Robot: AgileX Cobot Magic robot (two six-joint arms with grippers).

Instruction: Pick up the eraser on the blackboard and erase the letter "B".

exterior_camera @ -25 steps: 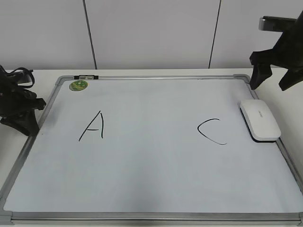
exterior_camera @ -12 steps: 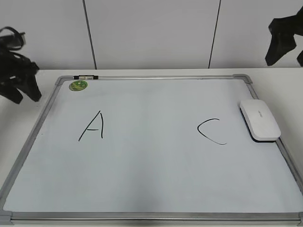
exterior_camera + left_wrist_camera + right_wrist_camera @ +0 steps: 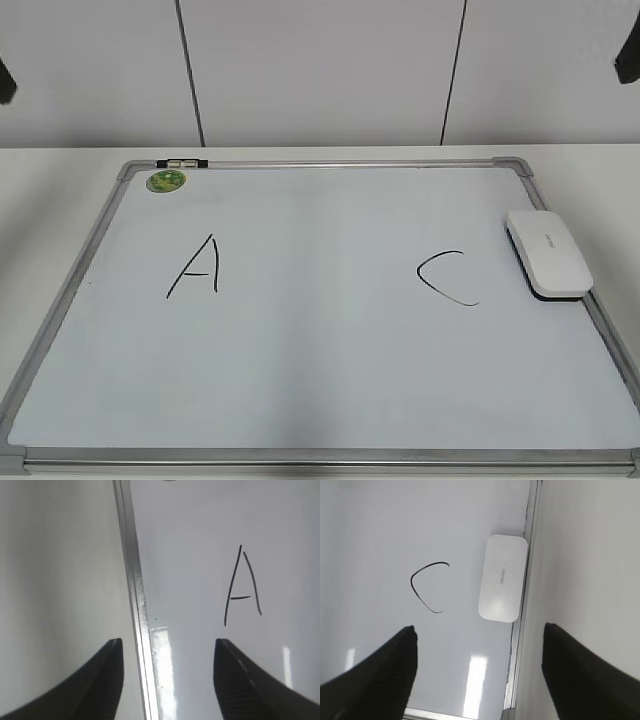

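Observation:
The white eraser (image 3: 548, 253) lies flat on the blackboard (image 3: 320, 350) against its right frame, just right of a black "C" (image 3: 447, 277). A black "A" (image 3: 196, 267) is at the left. No letter "B" shows in any view; the board between "A" and "C" is bare white. My left gripper (image 3: 168, 640) is open and empty, high above the board's left frame, with the "A" (image 3: 242, 587) to its right. My right gripper (image 3: 479, 626) is open and empty, high above the eraser (image 3: 503, 578) and the "C" (image 3: 427, 587).
A round green sticker (image 3: 165, 181) sits at the board's far left corner. The board lies on a white table before a pale panelled wall. Only dark slivers of the arms show at the top corners of the exterior view (image 3: 630, 55).
Both arms have risen from beside the board's edges and nearly left the exterior view. The eraser and the letters have not moved.

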